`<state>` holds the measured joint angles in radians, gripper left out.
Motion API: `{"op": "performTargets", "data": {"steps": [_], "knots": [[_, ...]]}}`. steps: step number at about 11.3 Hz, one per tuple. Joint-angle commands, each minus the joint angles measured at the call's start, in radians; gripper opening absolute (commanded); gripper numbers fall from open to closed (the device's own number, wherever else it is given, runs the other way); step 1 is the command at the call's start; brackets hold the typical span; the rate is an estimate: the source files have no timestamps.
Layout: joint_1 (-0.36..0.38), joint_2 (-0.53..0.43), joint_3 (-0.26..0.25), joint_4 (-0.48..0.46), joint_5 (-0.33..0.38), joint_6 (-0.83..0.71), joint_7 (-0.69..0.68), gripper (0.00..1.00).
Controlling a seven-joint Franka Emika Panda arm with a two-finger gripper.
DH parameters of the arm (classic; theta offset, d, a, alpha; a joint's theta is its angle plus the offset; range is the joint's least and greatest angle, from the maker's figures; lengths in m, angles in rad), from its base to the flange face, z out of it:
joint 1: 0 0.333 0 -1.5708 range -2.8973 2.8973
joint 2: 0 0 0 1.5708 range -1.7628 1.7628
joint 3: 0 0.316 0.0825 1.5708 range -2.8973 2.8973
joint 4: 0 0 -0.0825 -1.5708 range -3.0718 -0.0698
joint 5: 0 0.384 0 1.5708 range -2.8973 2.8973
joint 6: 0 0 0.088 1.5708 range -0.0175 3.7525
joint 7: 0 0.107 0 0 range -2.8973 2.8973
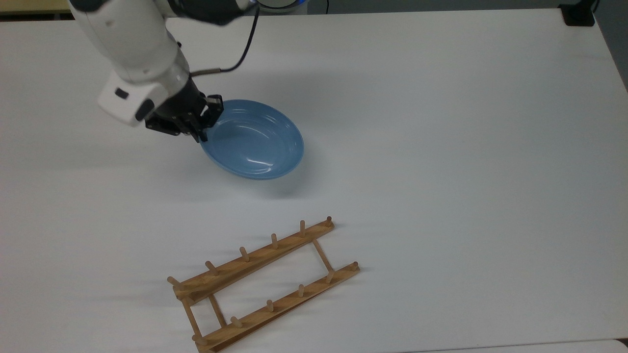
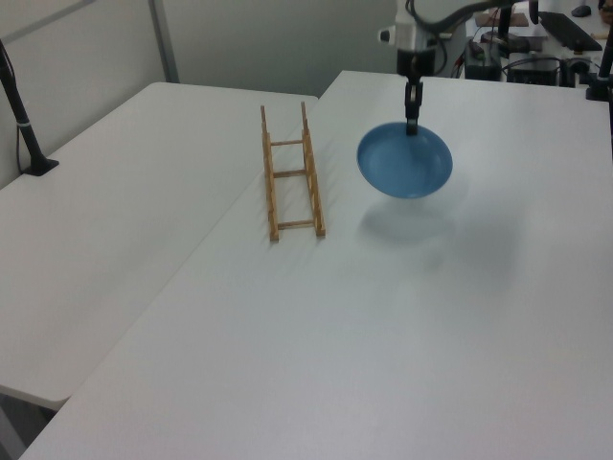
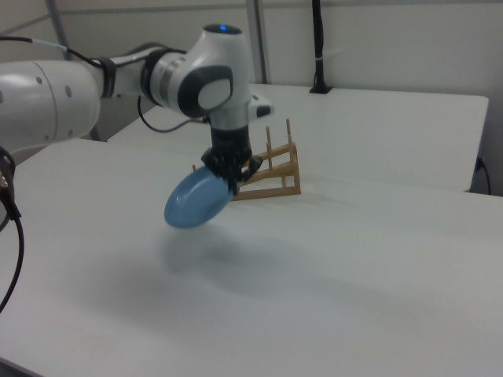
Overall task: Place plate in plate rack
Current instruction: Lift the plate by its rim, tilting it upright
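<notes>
surface: white table [image 1: 441, 147] | resting on it: wooden plate rack [image 1: 265, 284], flat

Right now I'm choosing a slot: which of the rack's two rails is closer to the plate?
The rail higher up in the top view, running from lower left up to the right; the other rail lies farther from the plate, which the claw holds lifted.

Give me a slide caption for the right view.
Gripper holds the tilted blue plate by its rim above the white table, wooden plate rack behind.
</notes>
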<state>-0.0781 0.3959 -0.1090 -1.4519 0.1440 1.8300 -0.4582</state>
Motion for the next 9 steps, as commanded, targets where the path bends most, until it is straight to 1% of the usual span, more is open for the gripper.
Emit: {"op": "performTargets", "data": {"steps": [1,2,4,5,6,7,8,9], "knots": [[0.0,-0.045,-0.009,0.082,0.002,0.102,-0.002,0.0],[0.001,-0.058,-0.009,0.085,-0.05,0.208,-0.003,0.0],[0.003,-0.062,-0.006,0.085,-0.227,0.387,-0.002,0.0],[0.004,-0.054,-0.006,0.084,-0.297,0.478,0.009,0.0],[0.009,-0.046,-0.011,0.084,-0.335,0.548,0.027,0.0],[0.012,-0.043,-0.017,0.087,-0.381,0.587,0.074,0.0],[0.024,-0.029,-0.023,0.106,-0.433,0.6,0.18,0.0],[0.056,-0.017,-0.052,0.128,-0.537,0.598,0.313,0.0]]}}
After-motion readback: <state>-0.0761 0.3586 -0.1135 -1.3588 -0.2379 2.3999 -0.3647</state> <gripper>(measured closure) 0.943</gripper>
